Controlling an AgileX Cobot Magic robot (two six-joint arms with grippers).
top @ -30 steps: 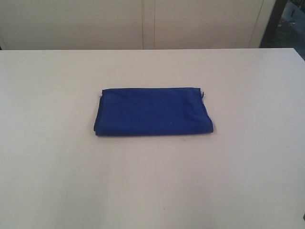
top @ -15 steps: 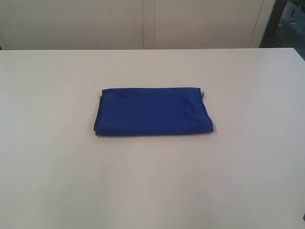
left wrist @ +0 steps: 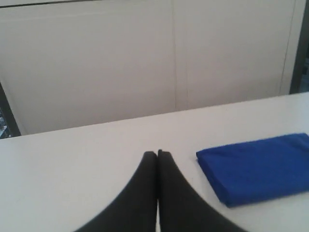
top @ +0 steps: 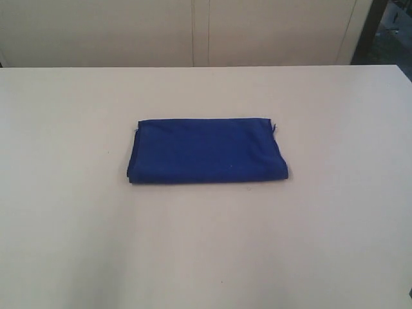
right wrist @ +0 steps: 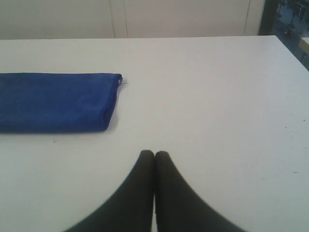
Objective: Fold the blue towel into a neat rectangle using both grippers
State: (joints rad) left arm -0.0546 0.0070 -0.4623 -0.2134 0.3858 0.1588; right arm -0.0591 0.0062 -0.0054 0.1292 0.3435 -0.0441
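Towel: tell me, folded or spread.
Folded: the towel lies as a compact rectangle, with stacked layers showing at its edge.

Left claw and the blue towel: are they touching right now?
Apart. In the left wrist view the left claw, shut, has a strip of bare table between it and the blue towel.

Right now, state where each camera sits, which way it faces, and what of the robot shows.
Exterior: raised, off the arms, looking down across the white table at the folded blue towel; no robot part shows.
Left wrist: on the left arm, low over the table, facing past the shut left gripper toward the towel's end.
Right wrist: likewise behind the shut right gripper.
Shared: all three see the towel.
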